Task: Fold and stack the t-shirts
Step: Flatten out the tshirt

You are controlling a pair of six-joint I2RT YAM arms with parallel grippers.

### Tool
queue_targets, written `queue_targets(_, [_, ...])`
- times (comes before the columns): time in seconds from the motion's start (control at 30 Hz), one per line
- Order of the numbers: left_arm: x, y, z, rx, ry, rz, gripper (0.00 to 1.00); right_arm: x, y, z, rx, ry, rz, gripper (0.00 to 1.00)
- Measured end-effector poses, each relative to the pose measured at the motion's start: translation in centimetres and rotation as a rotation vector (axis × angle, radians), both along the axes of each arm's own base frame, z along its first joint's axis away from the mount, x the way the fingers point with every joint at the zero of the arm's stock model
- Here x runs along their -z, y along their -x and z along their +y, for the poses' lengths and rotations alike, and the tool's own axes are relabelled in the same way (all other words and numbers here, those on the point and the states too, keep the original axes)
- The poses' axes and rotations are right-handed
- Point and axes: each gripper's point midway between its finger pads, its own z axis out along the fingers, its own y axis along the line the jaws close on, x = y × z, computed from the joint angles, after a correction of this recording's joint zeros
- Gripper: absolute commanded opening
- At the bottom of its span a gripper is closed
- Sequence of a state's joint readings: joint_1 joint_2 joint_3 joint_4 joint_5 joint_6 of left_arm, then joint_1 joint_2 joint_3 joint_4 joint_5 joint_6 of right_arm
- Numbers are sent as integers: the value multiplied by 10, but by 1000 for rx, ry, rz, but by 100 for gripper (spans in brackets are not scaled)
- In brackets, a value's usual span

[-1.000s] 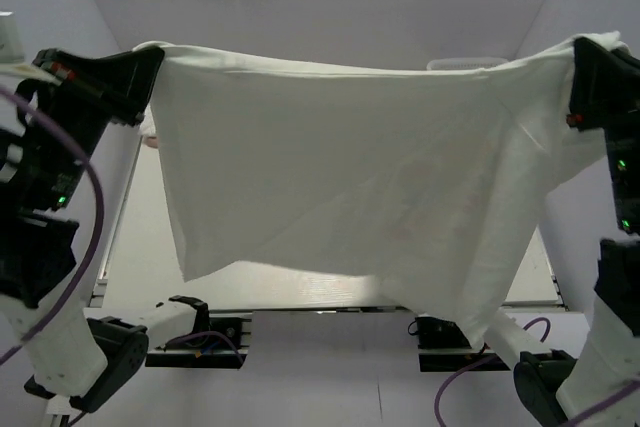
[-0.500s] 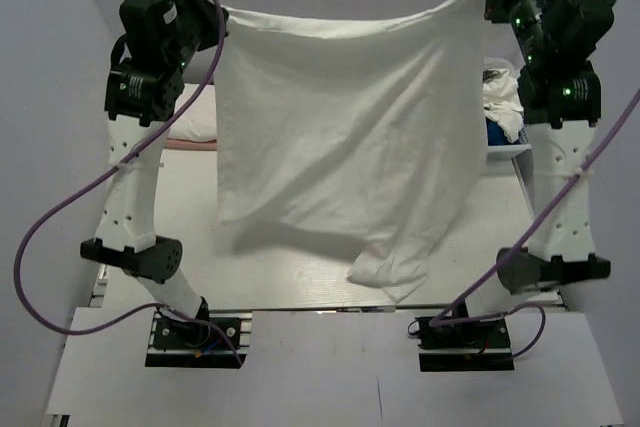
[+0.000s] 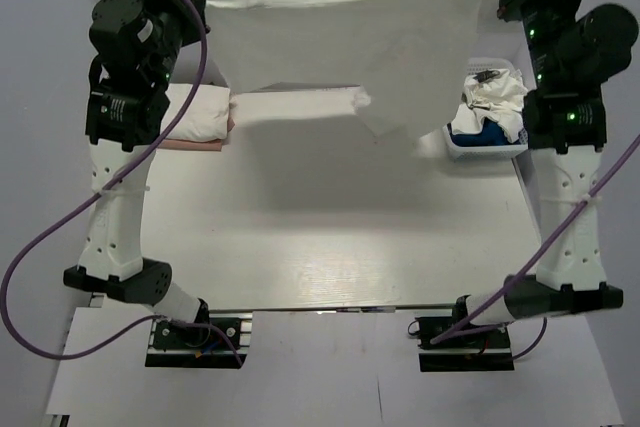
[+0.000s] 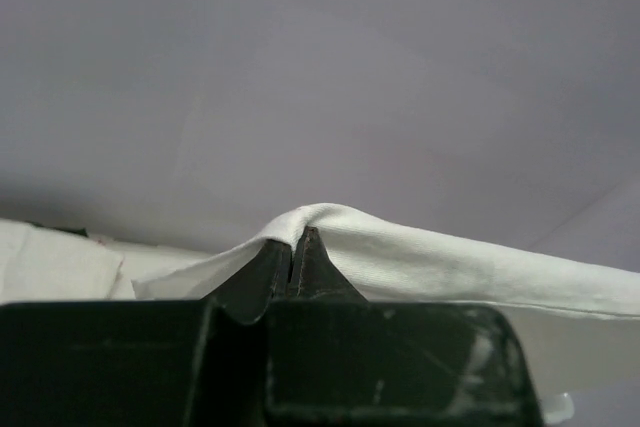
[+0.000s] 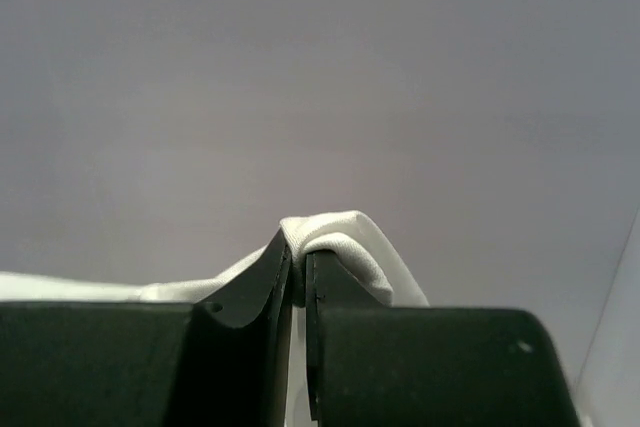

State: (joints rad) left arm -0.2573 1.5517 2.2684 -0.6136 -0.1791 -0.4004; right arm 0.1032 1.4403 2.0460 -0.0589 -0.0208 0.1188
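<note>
Left hand [image 4: 297, 243] clamped shut on a corner of the white t-shirt [image 3: 340, 32], aloft at 11 o'clock. Folded white shirt [image 3: 195, 112] lies on a pink one [image 3: 195, 145], 10 o'clock on the table [image 3: 330, 237]. T-shirt spans across to right hand [image 5: 298, 252], likewise pinching cloth, 1 o'clock. Bin [image 3: 490, 153] of crumpled garments [image 3: 495, 97] at 2 o'clock.

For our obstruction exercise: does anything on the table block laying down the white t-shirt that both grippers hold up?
Nothing visible does. The t-shirt hangs over bare table; the folded stack sits far left, the bin of clothes far right, both aside.
</note>
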Motion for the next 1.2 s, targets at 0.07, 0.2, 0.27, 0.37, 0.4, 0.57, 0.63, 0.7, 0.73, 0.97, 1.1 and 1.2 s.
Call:
queue_targets(0.07, [15,6,3,-5,-7,27,0,22,10,1,-8,10,27,0])
queue_targets(0.2, [90,11,4,-7,-42,166,0,114,17,8,-53,31,169,0])
queue_targets(0.27, [148,13,6,-16,-67,277,0,178,17,14,-90,37,268,0])
queue_targets(0.37, [232,18,8,-25,-99,448,0,287,21,24,-151,45,494,0])
queue_targets(0.4, [255,21,9,-26,-104,497,0,321,24,27,-168,42,575,0])
queue_targets(0.57, [331,52,14,-28,-111,652,0,395,56,32,-209,26,770,0])
queue_targets(0.63, [343,64,16,-26,-103,674,0,392,68,31,-210,18,759,0])
queue_targets(0.7, [346,71,18,-28,-96,674,0,385,75,30,-209,13,739,0])
queue_targets(0.73, [346,73,19,-32,-95,672,0,383,78,30,-210,10,734,0])
queue_targets(0.97, [333,45,23,-77,-149,681,0,407,64,34,-221,-5,872,0])
queue_targets(1.1, [305,5,25,-127,-175,641,0,383,45,37,-221,-6,870,0])
queue_targets(1.2, [288,-10,20,-119,-174,611,0,349,38,38,-224,-3,797,0])
